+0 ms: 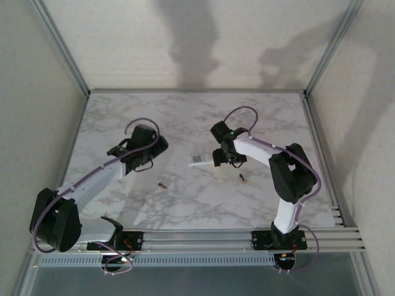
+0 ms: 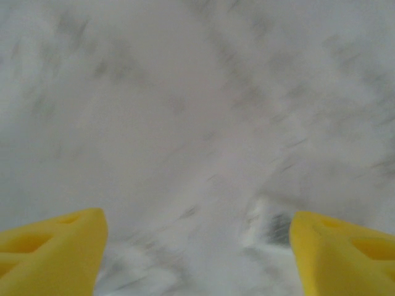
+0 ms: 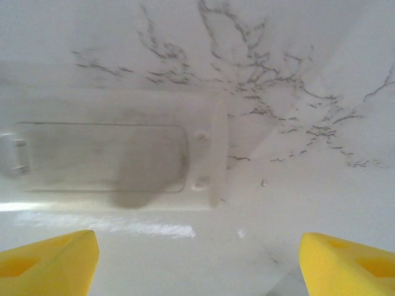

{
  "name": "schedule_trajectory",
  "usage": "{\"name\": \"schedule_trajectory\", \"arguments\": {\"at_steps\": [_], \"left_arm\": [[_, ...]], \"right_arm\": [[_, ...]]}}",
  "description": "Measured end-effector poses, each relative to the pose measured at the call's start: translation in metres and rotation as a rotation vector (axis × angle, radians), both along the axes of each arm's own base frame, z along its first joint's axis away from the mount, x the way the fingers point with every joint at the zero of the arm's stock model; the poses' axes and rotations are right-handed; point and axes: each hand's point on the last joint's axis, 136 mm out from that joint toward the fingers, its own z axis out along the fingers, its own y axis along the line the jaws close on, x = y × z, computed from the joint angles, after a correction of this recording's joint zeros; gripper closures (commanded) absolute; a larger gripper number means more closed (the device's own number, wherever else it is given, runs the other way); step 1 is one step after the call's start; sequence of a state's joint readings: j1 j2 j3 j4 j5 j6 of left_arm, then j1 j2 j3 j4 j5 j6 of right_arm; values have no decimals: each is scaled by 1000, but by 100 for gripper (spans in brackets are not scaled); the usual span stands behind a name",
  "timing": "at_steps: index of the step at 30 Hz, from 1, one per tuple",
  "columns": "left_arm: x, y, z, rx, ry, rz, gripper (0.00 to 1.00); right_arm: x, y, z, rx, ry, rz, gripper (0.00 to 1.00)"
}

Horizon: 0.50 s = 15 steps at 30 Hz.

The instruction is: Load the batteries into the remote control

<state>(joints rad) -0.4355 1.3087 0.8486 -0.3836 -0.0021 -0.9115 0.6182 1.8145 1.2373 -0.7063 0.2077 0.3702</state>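
The white remote control [image 1: 197,161] lies mid-table with its plain back up. In the right wrist view the remote control [image 3: 117,154] shows a rectangular battery-lid outline just beyond my fingers. My right gripper [image 1: 222,159] hovers over the remote's right end, and this right gripper [image 3: 197,265] is open with nothing between its yellow fingertips [image 3: 49,259]. One small dark battery [image 1: 163,185] lies left of centre and another battery [image 1: 242,179] lies near the right arm. My left gripper [image 1: 147,157] is up and left of the first battery. It [image 2: 197,253] is open over blurred marble.
The marble table [image 1: 185,117] is walled at the left, back and right by a metal-framed enclosure [image 1: 62,49]. The aluminium rail [image 1: 197,237] holding both arm bases runs along the near edge.
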Motion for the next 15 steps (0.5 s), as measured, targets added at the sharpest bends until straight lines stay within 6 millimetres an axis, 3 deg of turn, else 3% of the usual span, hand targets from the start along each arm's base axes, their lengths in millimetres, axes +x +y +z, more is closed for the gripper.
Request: {"name": "schedule_trajectory", "arguments": {"at_steps": [3,6,9,12,15], "left_arm": [[-44,-7,-39,32,164,-15,42],[-83,-16,-58,18,265,-18,43],[-121,-8,-73,-1,336,20,44],[-153,10,-94,-12,389,88,49],[-161,15,-100,-63,379,141,51]], "right_arm": [[0,5,12,26,-29,1,15],[1,8,21,52,-50,-1,15],[2,11,31,80,-71,2,15],[2,12,43,105,-97,4,15],[1,11,52,118,-118,10,14]]}}
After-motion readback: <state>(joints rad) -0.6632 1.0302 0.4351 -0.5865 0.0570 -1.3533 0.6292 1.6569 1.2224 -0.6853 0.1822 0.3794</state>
